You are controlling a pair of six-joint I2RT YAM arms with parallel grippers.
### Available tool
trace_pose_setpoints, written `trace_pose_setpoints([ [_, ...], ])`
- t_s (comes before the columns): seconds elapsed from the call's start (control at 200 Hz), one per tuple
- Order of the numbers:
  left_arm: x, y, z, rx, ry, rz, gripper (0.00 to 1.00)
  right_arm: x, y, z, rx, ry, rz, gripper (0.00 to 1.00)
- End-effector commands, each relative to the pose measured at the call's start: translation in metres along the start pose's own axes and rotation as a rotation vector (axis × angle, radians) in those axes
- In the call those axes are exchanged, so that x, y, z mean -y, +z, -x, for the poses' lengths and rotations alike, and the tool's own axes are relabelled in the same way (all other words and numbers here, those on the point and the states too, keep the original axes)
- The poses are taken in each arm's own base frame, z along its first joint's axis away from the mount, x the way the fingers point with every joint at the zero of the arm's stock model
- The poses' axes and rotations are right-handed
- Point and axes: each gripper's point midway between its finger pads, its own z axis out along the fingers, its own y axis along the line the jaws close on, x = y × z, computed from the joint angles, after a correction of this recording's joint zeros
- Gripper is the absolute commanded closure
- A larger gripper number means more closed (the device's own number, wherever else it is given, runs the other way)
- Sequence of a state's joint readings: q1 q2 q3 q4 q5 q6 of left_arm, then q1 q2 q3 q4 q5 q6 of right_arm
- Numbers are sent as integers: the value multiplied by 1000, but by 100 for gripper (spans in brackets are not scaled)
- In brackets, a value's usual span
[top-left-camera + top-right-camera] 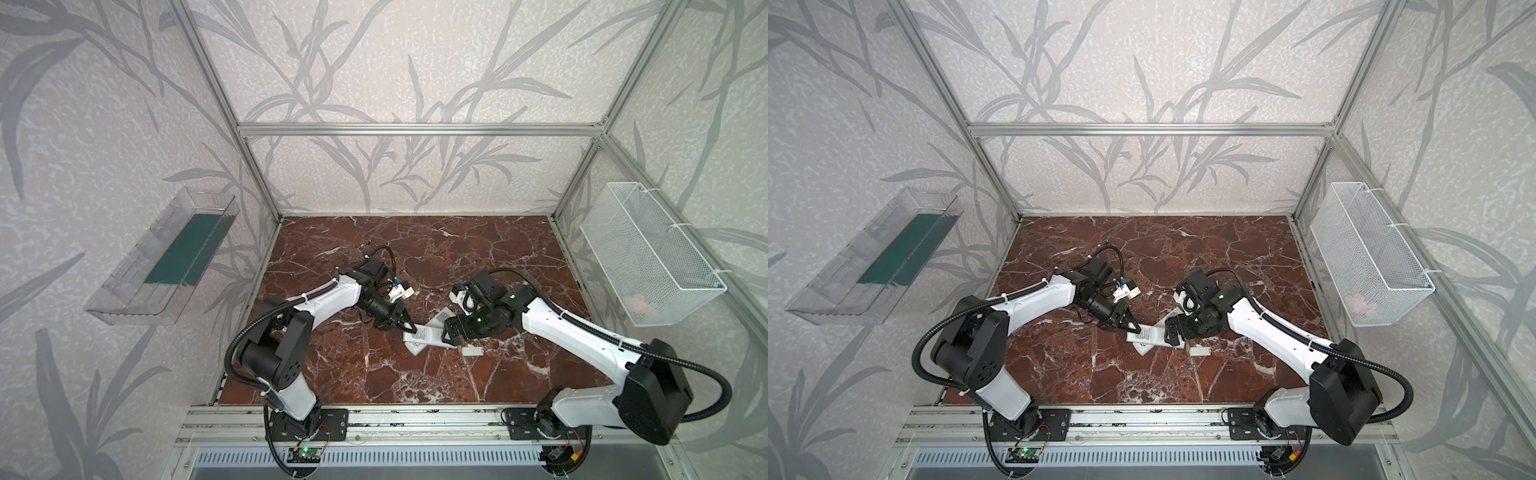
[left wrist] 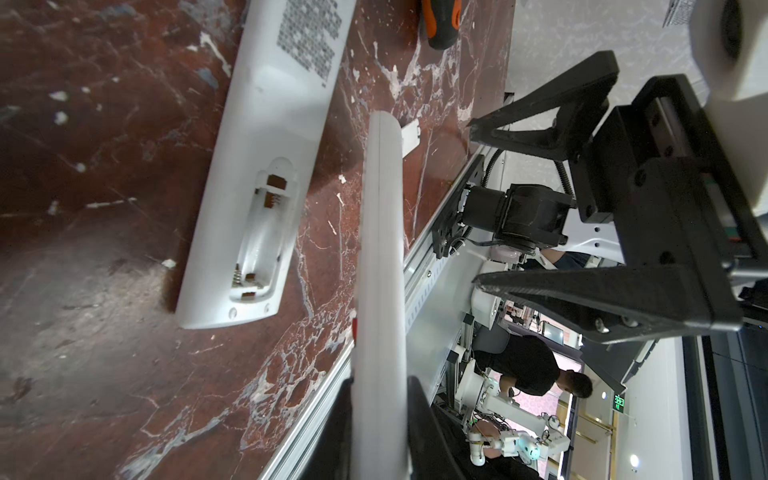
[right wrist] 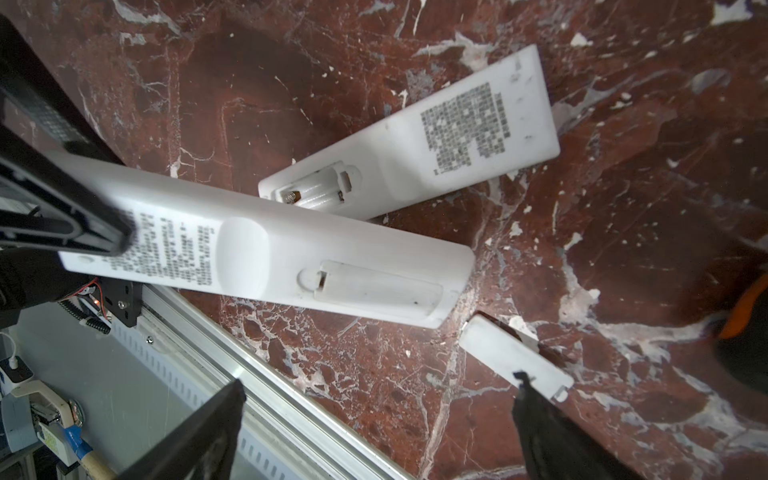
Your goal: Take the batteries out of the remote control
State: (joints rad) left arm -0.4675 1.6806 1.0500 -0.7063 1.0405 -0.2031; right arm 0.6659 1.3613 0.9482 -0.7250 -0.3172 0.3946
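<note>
Two white remotes are shown: the held remote (image 3: 266, 257), its cover (image 3: 374, 291) still fitted, is clamped at one end by the left gripper (image 1: 404, 322), and the open remote (image 3: 415, 158), its bay (image 3: 320, 191) bare, lies just beside it. The right gripper (image 3: 378, 382) is spread wide near the held remote, gripping nothing; batteries under that cover cannot be seen.

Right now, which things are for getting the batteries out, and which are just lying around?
For the job: held remote, its shut cover, open remote (bay empty).
Lying about: loose cover, screwdriver, basket, clear tray.
</note>
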Motion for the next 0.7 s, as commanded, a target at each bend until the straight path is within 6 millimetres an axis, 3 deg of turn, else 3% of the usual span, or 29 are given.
trace_pose_setpoints([
  [0.0, -8, 5, -4, -21, 2, 18, 100, -4, 13, 5, 7, 36, 35, 1],
  [0.2, -25, 8, -6, -30, -28, 81, 100, -5, 29, 5, 4, 79, 81, 1],
  [0.495, -26, 9, -7, -35, -31, 83, 100, -1, 48, 4, -5, 128, 103, 2],
  [0.695, -26, 9, -7, -38, -31, 82, 100, 12, 49, 9, 22, 179, 109, 10],
])
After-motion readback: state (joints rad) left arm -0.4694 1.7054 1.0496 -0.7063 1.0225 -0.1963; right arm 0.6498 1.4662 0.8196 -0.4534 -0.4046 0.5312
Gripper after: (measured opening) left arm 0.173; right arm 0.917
